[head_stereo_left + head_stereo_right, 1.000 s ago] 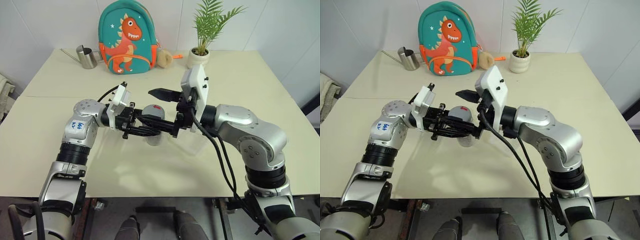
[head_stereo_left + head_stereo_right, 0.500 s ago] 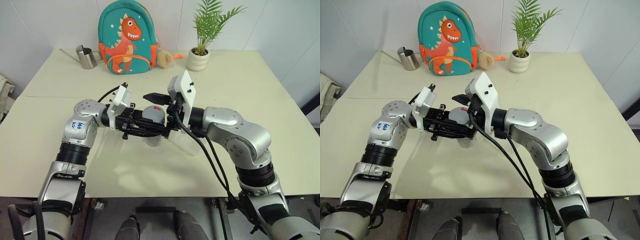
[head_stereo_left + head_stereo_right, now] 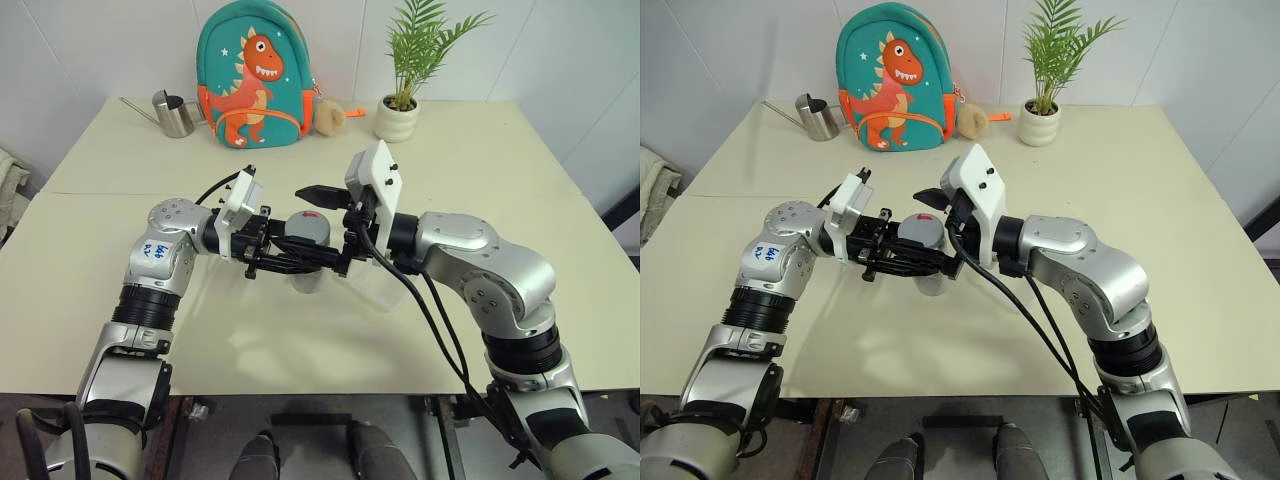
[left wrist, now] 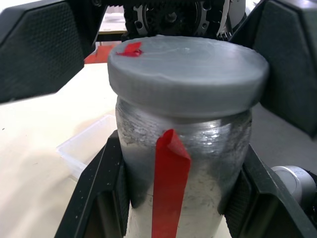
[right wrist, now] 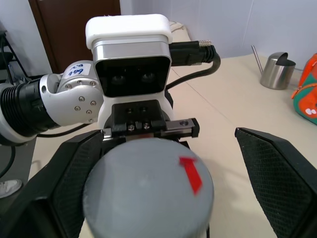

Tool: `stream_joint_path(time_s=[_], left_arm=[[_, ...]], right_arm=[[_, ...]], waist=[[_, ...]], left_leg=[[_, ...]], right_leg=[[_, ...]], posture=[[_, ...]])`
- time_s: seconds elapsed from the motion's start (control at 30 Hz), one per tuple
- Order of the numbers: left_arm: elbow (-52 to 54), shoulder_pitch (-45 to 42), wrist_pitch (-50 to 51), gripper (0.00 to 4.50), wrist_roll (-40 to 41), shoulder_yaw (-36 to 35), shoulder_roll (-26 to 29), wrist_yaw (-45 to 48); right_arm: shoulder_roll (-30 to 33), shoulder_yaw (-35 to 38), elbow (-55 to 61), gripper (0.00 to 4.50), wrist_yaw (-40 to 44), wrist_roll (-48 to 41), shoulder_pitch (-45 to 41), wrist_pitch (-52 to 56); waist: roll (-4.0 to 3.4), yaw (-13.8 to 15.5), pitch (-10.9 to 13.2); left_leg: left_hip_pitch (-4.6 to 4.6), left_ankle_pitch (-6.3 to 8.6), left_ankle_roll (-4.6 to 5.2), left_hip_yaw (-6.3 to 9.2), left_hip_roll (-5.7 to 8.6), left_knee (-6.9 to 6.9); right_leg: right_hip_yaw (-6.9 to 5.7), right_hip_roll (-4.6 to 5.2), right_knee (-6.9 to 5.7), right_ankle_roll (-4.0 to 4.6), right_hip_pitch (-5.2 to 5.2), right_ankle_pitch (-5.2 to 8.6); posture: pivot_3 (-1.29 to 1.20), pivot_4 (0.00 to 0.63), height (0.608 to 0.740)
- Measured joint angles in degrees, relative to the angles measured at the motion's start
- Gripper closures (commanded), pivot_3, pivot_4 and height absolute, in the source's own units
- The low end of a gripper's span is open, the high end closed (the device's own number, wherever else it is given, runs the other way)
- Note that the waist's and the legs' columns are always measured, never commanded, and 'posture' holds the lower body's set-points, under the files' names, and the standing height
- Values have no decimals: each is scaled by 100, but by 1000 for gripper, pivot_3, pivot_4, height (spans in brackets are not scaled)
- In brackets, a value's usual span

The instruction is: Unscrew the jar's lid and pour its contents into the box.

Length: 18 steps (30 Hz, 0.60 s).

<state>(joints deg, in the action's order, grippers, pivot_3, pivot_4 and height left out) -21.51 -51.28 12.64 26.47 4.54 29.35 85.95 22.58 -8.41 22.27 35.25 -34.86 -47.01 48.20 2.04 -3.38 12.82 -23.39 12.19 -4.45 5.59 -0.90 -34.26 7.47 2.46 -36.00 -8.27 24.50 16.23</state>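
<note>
A: What does the left gripper [image 3: 300,262] have?
B: It's clamped on the jar [image 4: 183,168], upright above the table [image 3: 300,350], the grey lid [image 4: 185,69] screwed on.

A: And the right gripper [image 3: 318,218]?
B: Fingers spread wide either side of the lid, gripping nothing. The clear box [image 3: 385,292] sits just below it; the backpack [image 3: 250,75] stands far beyond.
</note>
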Motion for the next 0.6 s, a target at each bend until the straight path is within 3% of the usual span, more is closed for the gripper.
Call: stream_joint_path(time_s=[0.6], left_arm=[[0, 0, -1, 2560, -25, 5, 0, 0]], right_arm=[[385, 228, 396, 32, -3, -239, 162, 276]], waist=[[0, 1, 0]], left_leg=[[0, 0, 0, 0, 0, 0]], right_leg=[[0, 0, 0, 0, 0, 0]], posture=[[0, 150, 740]])
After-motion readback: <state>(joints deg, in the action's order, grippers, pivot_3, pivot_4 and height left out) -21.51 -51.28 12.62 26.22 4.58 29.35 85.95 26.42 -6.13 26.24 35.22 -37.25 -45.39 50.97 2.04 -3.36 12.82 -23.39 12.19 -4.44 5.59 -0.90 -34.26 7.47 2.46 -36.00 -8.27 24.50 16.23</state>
